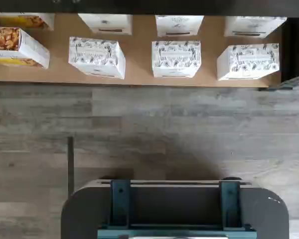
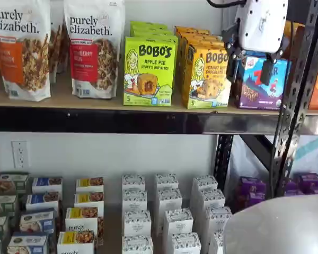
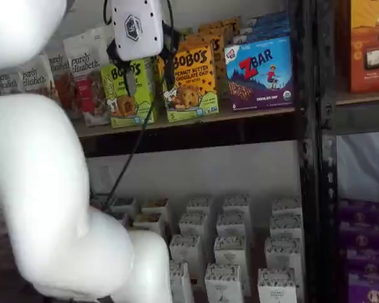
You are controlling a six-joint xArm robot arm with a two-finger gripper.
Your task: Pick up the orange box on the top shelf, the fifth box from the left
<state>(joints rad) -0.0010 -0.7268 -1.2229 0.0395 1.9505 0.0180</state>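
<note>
- The gripper (image 3: 146,81) hung in front of the top shelf (image 2: 122,120), its black fingers (image 3: 130,81) parted with a plain gap and nothing between them.
- Behind it, the orange box (image 2: 206,77) stood upright at the shelf's front edge, between the lime-green Bobo's box (image 2: 148,71) and the blue ZBar box (image 3: 259,72).
- The wrist view showed white patterned boxes (image 1: 176,59) on a lower board.

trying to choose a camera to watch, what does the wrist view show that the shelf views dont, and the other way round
Only the wrist view shows the grey plank floor and the dark mount, looking down on low boxes.

Only the shelf views show the orange box on the top shelf, the lime-green Bobo's box, the ZBar box and the open gripper.

Both show the white patterned boxes on the lowest level.
</note>
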